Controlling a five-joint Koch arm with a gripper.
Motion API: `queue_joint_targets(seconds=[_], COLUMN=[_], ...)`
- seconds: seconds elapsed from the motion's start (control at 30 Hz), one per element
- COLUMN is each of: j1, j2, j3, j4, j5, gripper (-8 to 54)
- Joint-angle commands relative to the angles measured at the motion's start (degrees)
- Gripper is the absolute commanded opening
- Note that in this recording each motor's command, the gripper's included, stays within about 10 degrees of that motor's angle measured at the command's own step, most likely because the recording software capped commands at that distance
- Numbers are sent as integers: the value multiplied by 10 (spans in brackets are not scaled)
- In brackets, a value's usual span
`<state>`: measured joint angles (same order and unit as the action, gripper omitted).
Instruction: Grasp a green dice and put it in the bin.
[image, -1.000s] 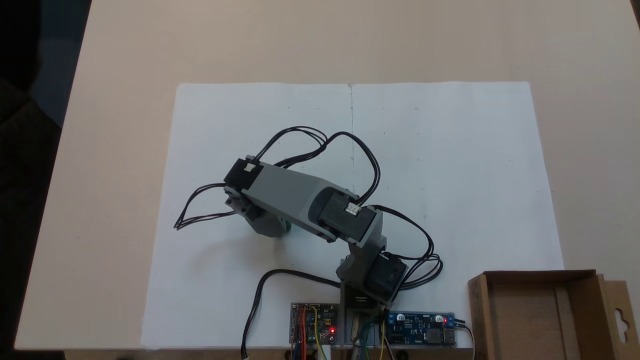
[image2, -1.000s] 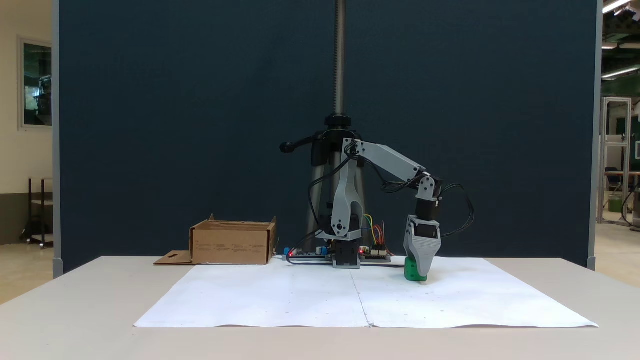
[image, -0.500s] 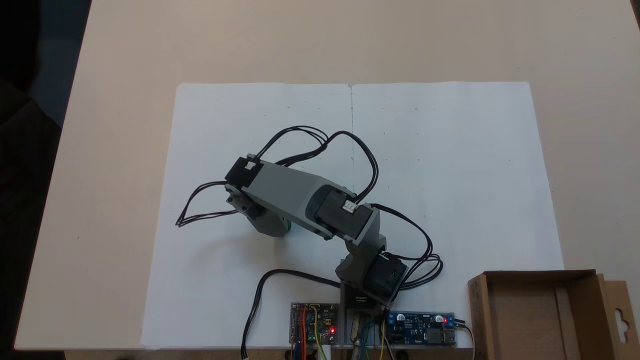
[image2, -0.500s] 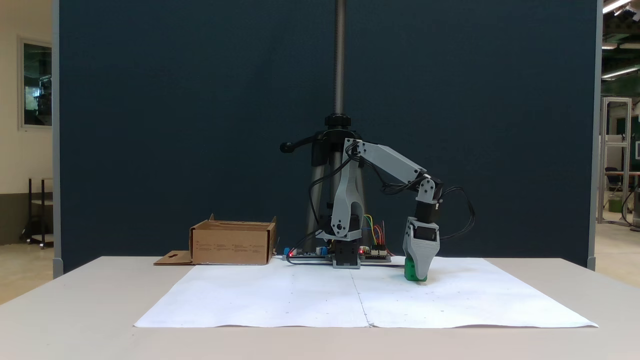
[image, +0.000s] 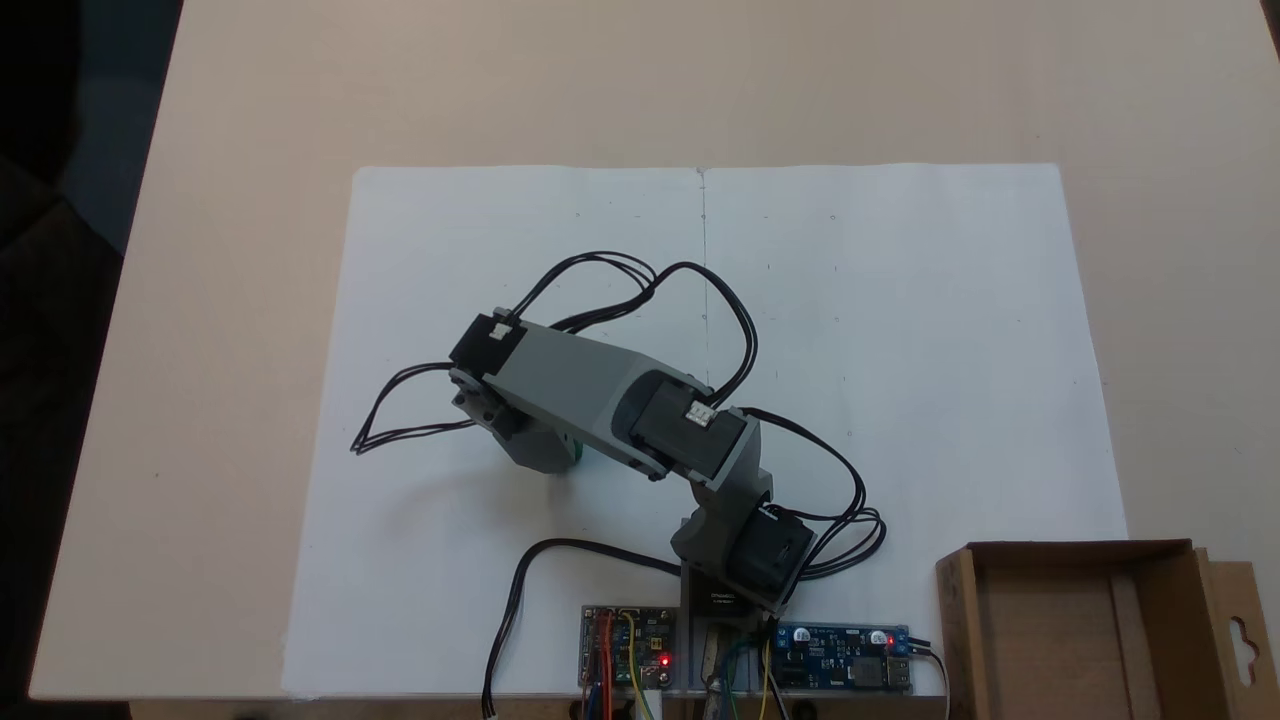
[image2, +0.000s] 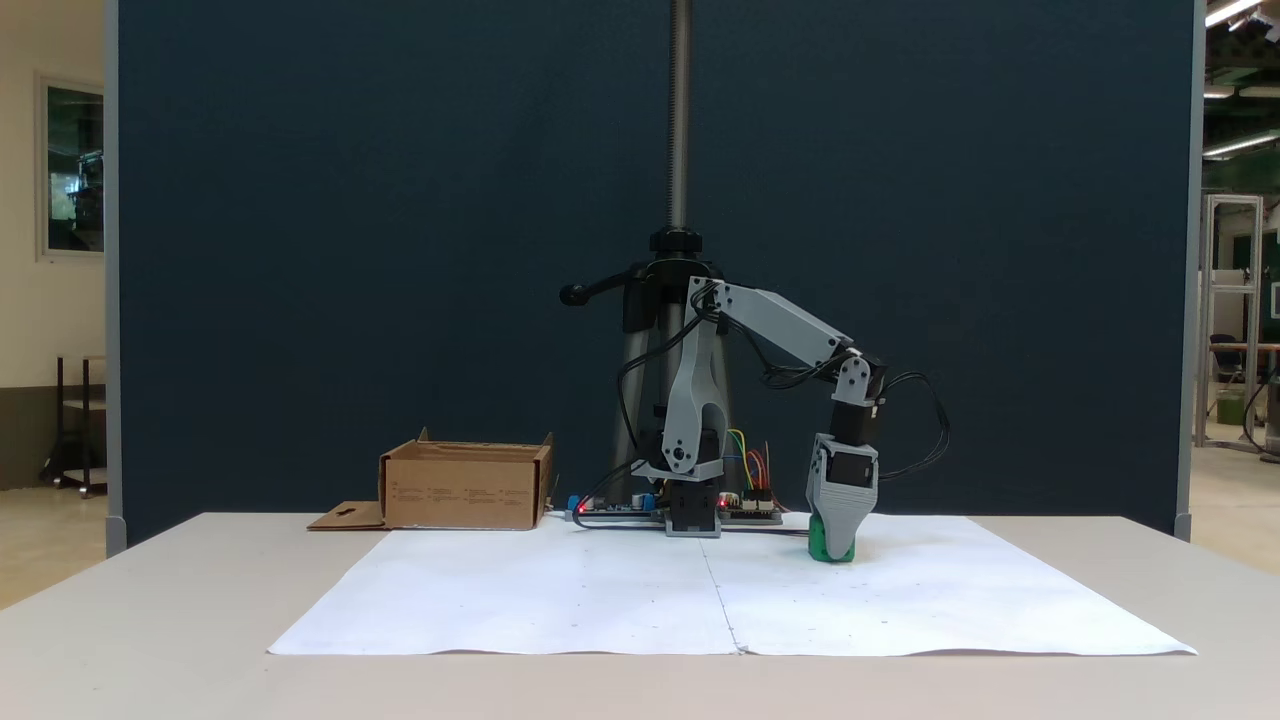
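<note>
The green dice rests on the white paper, with a sliver of the green dice showing past the arm from above. My gripper points straight down and reaches the paper at the cube, its grey front jaw covering most of it. The other jaw lies behind, so its closure does not show. From above, the gripper sits under the forearm. The bin, a shallow brown cardboard box, stands at the lower right there; seen from the front, the bin is at the left, well apart from the dice.
Circuit boards and cables sit by the arm's base. A tripod column rises behind the arm. The white paper covers the middle of the tan table.
The wrist has shifted slightly, keeping the gripper at about the same height over the green dice. The dice and bin have stayed in place.
</note>
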<state>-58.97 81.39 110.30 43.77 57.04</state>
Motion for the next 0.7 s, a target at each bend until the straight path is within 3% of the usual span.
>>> queue_joint_targets(seconds=[0.0, 0.1, 0.17, 0.67], j1=[-4, -4, -4, 13], j2=[17, 15, 17, 39], j3=[-12, -11, -11, -12], j4=[4, 4, 10, 13], j5=[42, 40, 40, 24], gripper=[216, 214, 129, 121])
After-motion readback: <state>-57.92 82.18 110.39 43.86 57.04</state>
